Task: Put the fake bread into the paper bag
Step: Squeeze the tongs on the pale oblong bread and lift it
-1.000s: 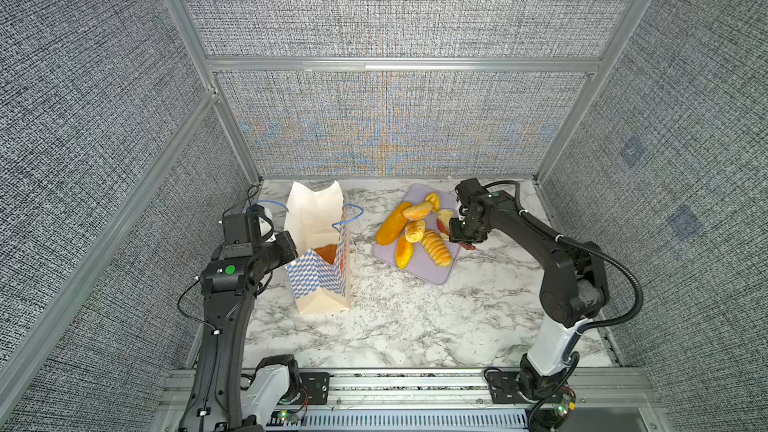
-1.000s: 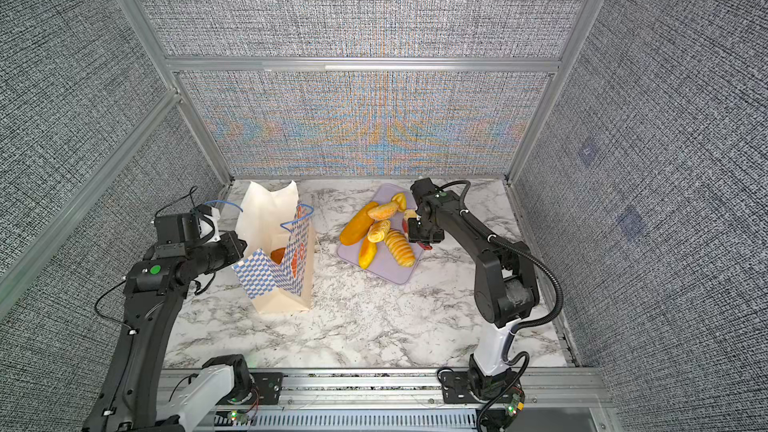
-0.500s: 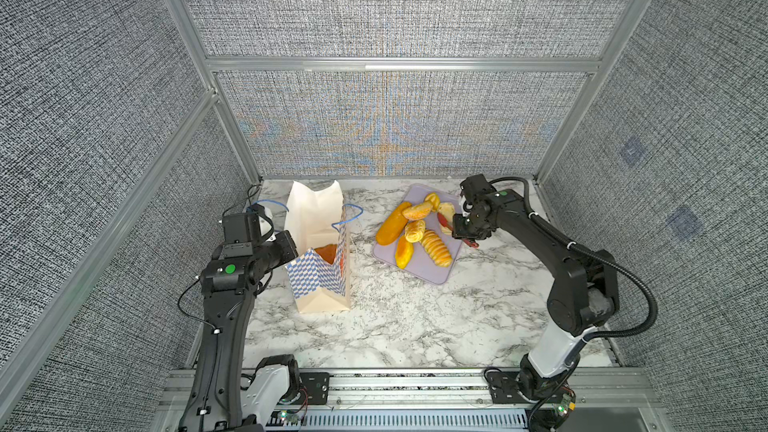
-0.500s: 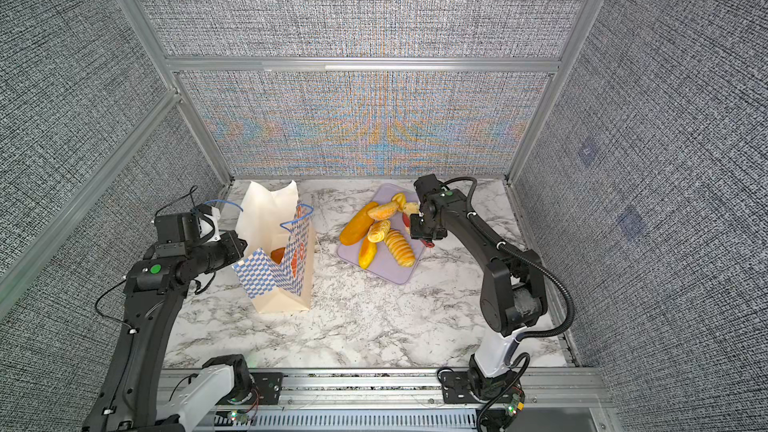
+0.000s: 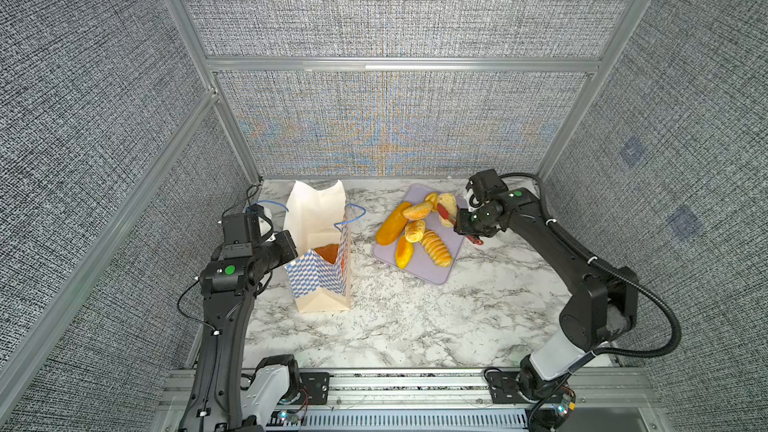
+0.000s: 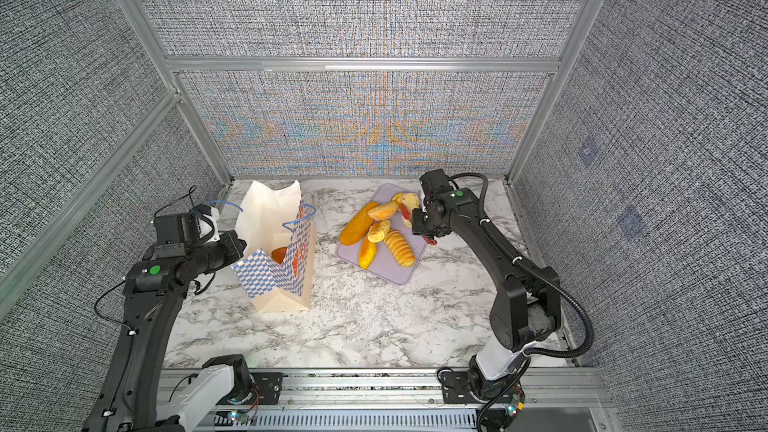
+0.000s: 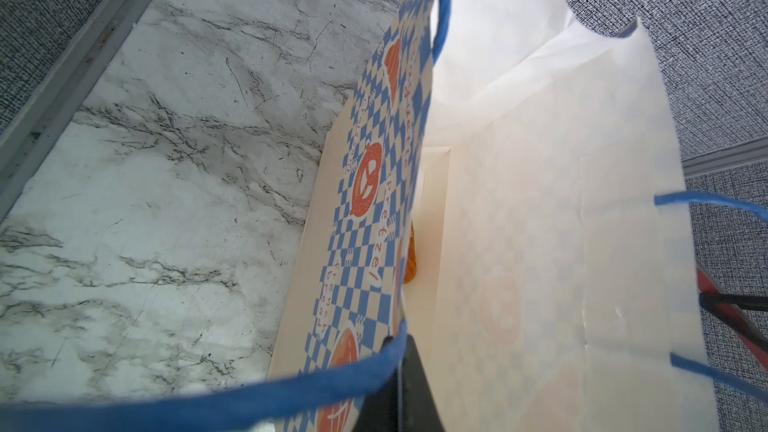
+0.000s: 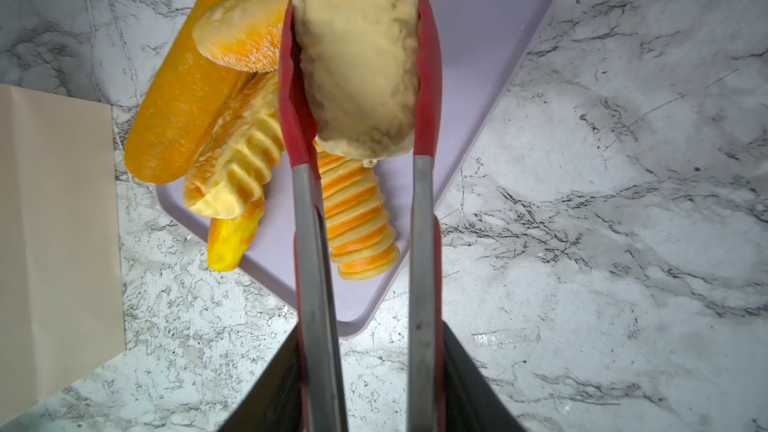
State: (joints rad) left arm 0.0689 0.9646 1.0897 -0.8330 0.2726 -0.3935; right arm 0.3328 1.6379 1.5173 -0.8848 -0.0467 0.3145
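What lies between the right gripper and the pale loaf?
The red tongs: the right gripper is shut on their metal arms, and their red tips clamp the pale loaf from both sides. The right wrist view shows it.

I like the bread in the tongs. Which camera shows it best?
Right wrist view: the pale loaf fills it, pinched in the red tongs. Both top views show it tiny; the left wrist view misses it.

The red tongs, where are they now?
The red tongs are on the right in both top views, in the right gripper, pinching a pale loaf over the lavender tray.
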